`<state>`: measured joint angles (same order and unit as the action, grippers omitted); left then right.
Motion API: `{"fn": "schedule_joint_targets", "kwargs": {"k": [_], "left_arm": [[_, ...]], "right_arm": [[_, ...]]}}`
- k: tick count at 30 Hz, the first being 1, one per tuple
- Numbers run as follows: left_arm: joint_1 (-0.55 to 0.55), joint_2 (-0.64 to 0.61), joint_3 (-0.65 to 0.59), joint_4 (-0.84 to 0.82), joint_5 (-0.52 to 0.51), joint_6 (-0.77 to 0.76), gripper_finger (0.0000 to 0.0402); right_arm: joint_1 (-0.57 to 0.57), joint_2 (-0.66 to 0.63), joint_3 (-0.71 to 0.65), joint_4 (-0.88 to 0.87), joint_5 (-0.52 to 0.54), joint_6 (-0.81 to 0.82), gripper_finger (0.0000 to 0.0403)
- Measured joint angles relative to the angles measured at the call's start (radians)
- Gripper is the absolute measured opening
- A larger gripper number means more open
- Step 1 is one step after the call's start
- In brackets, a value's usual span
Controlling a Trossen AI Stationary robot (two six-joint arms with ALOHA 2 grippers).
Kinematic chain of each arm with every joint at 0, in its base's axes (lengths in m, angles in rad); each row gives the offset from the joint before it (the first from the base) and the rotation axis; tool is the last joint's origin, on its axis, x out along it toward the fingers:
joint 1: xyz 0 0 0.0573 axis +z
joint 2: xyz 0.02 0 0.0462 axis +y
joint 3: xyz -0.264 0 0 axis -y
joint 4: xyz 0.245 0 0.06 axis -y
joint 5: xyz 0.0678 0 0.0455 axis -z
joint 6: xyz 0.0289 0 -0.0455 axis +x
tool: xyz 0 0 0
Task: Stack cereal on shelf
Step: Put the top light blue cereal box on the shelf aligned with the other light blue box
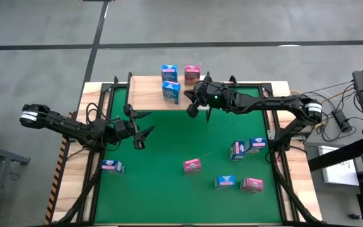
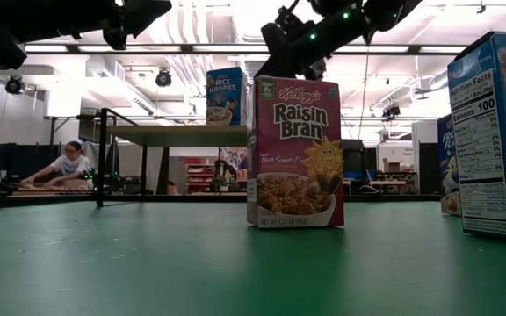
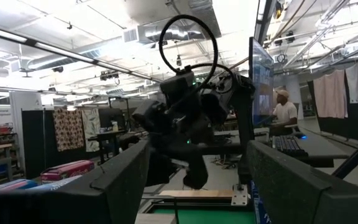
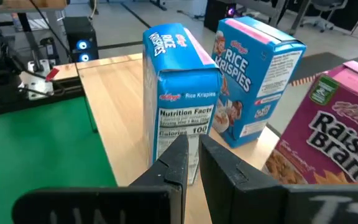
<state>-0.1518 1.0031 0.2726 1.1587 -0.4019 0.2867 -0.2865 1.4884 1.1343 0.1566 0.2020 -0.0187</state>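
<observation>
The shelf (image 1: 145, 88), a light wood board on thin black legs, stands at the green mat's far edge. On it stand two blue Rice Krispies cereal boxes (image 1: 171, 91) (image 1: 168, 71) and a pink Raisin Bran box (image 1: 192, 73), all upright. My right gripper (image 1: 195, 104) is shut just beside the nearer blue box (image 4: 180, 106), empty. My left gripper (image 1: 147, 126) hangs open above the mat's left half, empty. Several more cereal boxes lie and stand on the mat's near half, among them a pink one (image 1: 192, 165) (image 2: 294, 151). My right gripper's shut fingertips (image 4: 180, 152) come slanting down at the lower part of the nearer blue box's narrow nutrition-facts side (image 4: 178, 127). I cannot tell whether they touch it. The box stands upright on the shelf.
On the mat are a white-pink box (image 1: 112, 166) near left, a blue box (image 1: 224, 182) and a pink box (image 1: 252, 184) near right, and two more (image 1: 247, 147) further back. The shelf's left half is bare wood. A person sits in the room beyond (image 2: 73, 162).
</observation>
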Motion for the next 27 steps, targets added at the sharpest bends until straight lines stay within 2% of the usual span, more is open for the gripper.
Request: {"fn": "schedule_joint_targets", "kwargs": {"k": [27], "left_arm": [[0.0,0.0,0.0,-0.001,0.0,0.0,0.0254]], "right_arm": [[-0.058,0.1,0.0,0.198,0.004,-0.107,0.0027]]}}
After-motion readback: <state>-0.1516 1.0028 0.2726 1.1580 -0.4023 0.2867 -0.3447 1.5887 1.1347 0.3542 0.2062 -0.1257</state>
